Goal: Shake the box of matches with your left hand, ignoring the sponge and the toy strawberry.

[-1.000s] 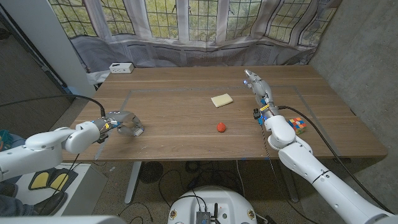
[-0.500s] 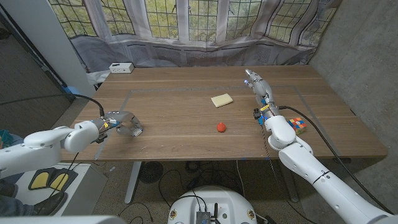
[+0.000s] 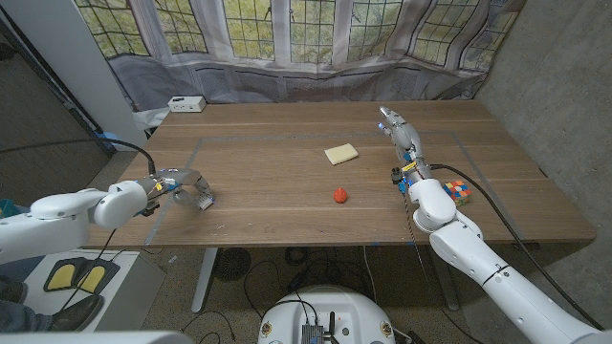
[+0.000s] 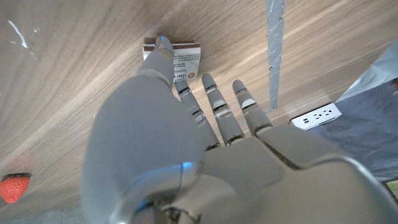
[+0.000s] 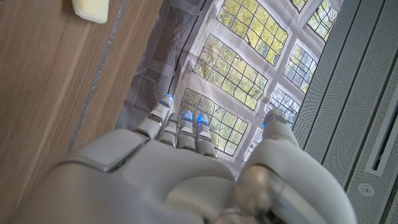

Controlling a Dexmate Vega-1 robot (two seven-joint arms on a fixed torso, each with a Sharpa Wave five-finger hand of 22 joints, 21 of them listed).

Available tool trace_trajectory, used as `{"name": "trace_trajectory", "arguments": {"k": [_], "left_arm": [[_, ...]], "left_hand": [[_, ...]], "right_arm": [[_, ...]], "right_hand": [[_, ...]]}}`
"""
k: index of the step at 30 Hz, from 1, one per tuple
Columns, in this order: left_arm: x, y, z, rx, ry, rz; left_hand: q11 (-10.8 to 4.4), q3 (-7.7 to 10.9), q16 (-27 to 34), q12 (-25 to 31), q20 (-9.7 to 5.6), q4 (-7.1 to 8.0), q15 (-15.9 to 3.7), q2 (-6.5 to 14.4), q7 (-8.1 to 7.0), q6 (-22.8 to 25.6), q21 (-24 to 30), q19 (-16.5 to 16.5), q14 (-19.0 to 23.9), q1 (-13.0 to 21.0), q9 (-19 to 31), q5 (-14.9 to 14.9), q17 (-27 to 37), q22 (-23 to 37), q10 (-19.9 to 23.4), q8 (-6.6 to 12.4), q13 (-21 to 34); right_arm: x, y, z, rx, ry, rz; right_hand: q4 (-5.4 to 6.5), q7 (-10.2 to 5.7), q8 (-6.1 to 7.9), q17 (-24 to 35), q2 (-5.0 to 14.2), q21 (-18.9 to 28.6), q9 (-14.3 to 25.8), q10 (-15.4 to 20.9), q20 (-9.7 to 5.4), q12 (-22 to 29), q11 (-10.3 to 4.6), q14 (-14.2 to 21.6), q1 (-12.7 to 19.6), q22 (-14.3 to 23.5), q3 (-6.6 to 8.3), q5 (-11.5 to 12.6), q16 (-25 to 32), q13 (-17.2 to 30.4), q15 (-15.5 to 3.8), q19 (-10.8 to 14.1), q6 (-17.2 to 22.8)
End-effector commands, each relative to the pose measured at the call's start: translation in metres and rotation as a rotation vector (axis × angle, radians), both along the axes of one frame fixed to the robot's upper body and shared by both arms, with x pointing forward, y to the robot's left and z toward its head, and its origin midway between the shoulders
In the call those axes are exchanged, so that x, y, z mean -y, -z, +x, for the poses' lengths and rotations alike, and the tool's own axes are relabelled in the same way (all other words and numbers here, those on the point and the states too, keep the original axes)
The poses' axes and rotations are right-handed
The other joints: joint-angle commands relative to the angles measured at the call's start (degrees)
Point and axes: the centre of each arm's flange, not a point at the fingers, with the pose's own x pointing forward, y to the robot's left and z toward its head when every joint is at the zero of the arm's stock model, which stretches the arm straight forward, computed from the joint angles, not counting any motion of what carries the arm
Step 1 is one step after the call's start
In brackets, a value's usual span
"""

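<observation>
A: What surface are you working on?

B: A wooden table (image 3: pixel 287 205), grain running left to right, with a taped rectangle on it. Leaded windows and grey draped cloth stand at the far side; a grey wall closes the right. A white power strip (image 3: pixel 185 104) sits at the far left corner.

A: Where is your open room?

B: The near middle of the table, between your arms. A yellow sponge (image 3: pixel 340 153) lies far of centre, a toy strawberry (image 3: pixel 340 195) nearer, the two apart. A colour cube (image 3: pixel 460 192) sits near the right edge, just beside your right arm.

A: The hands?

B: Your left hand (image 3: pixel 184 186) is at the near left, fingers curled. In the left wrist view the thumb reaches onto the box of matches (image 4: pixel 185 60), which is held just above the wood. Your right hand (image 3: pixel 401 139) stands far right, fingers straight, holding nothing.
</observation>
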Motion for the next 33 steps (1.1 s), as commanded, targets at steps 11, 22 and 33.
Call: {"name": "trace_trajectory", "arguments": {"k": [11,22,33], "left_arm": [[-0.009,-0.019,-0.012,0.043,-0.029,-0.048],[-0.013,-0.027,-0.025,0.099,-0.040,-0.132],[-0.016,-0.033,-0.033,0.131,-0.017,-0.230]], "left_hand": [[-0.24,0.44,-0.3,1.3,0.33,0.19,-5.84,1.1,3.97,6.0,-0.1,0.6,0.9,-0.5,0.1,0.2,0.1,0.1,11.8,-0.13,1.3],[-0.19,0.56,-0.5,1.2,0.51,0.21,-5.68,1.2,4.16,6.0,-0.1,0.9,1.2,-0.6,0.1,0.2,0.1,0.2,11.9,-0.41,1.4],[0.01,0.68,-0.5,1.1,0.58,0.17,-5.54,1.2,4.34,6.2,-0.1,1.1,1.5,-0.8,0.1,0.2,0.1,0.2,12.1,-0.56,1.5]], "right_arm": [[-0.002,0.003,-0.001,0.013,0.001,0.010],[0.000,0.002,-0.001,0.033,0.000,0.010],[0.000,0.000,0.001,0.037,-0.009,0.003]], "right_hand": [[0.28,-0.41,0.19,0.1,-0.16,0.0,0.1,0.4,0.55,0.3,-0.04,0.3,-0.1,0.2,0.06,0.0,0.4,0.4,0.18,0.0,0.3],[0.28,-0.37,0.19,0.1,-0.20,0.1,0.1,0.6,0.53,0.4,0.08,0.4,-0.2,0.2,0.03,0.0,0.5,0.4,0.12,0.0,0.3],[0.27,-0.39,0.19,0.1,-0.20,0.1,0.1,0.5,0.52,0.3,0.16,0.4,-0.2,0.2,0.03,0.0,0.5,0.4,0.25,0.1,0.4]]}}
